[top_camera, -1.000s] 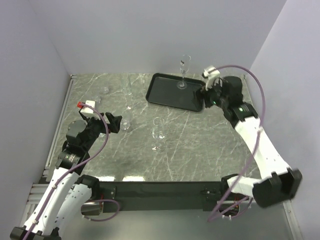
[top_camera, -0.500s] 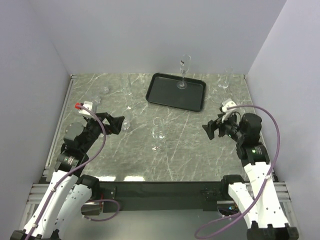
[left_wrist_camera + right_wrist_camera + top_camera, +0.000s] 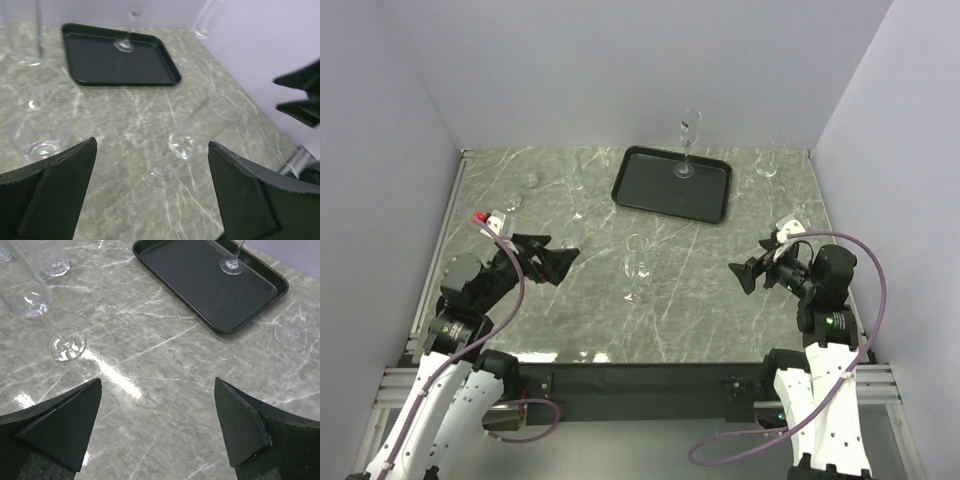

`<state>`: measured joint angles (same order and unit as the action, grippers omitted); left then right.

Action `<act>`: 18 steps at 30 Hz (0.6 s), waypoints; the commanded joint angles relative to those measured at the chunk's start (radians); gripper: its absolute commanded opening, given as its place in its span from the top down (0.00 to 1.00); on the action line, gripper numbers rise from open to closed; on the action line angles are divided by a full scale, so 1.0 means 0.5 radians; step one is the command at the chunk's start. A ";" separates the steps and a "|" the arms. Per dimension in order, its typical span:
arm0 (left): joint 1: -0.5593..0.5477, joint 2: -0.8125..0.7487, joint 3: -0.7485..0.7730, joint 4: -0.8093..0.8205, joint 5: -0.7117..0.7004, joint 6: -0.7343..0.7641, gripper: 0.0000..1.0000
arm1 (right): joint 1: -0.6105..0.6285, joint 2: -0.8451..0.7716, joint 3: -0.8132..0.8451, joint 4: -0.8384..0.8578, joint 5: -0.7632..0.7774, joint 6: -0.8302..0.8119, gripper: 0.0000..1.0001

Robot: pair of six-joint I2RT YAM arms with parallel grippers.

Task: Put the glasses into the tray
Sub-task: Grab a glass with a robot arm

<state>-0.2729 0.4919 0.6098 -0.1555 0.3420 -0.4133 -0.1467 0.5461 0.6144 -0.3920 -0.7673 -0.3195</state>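
Note:
The black tray point(image 3: 665, 190) lies at the back centre, with one tall flute point(image 3: 689, 135) standing on its far side. A stemmed glass point(image 3: 637, 262) stands mid-table; in the left wrist view point(image 3: 192, 134) it is just ahead of my open, empty left gripper point(image 3: 554, 256), between the lines of its fingers. A small tumbler point(image 3: 37, 135) sits beside the left finger. My right gripper point(image 3: 750, 272) is open and empty, high over bare table to the right. The right wrist view shows the tray point(image 3: 200, 290), the flute's foot point(image 3: 232, 266) and the stemmed glass's foot point(image 3: 67, 345).
More clear glasses stand at the back left point(image 3: 532, 181) point(image 3: 578, 176). One stemmed glass point(image 3: 768, 160) stands right of the tray by the right wall, and its foot shows in the right wrist view point(image 3: 292, 335). Walls close in the table on three sides.
My right arm has pulled back from the tray's right end to the near right. My left gripper has moved right, toward the mid-table stemmed glass.

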 commanded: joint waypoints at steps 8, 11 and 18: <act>-0.009 0.127 -0.051 0.311 0.779 0.066 0.01 | -0.090 -0.028 0.045 -0.047 -0.101 -0.076 0.00; -0.019 0.167 -0.066 0.394 0.874 0.163 0.01 | -0.102 -0.034 0.048 -0.057 -0.098 -0.079 0.00; -0.083 0.203 -0.127 0.486 0.945 0.391 0.01 | -0.112 -0.025 0.054 -0.069 -0.107 -0.094 0.00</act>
<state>-0.2947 0.5938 0.5579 0.0006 0.7601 -0.3008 -0.1944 0.5392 0.6147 -0.4324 -0.8062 -0.3546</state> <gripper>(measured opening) 0.995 0.996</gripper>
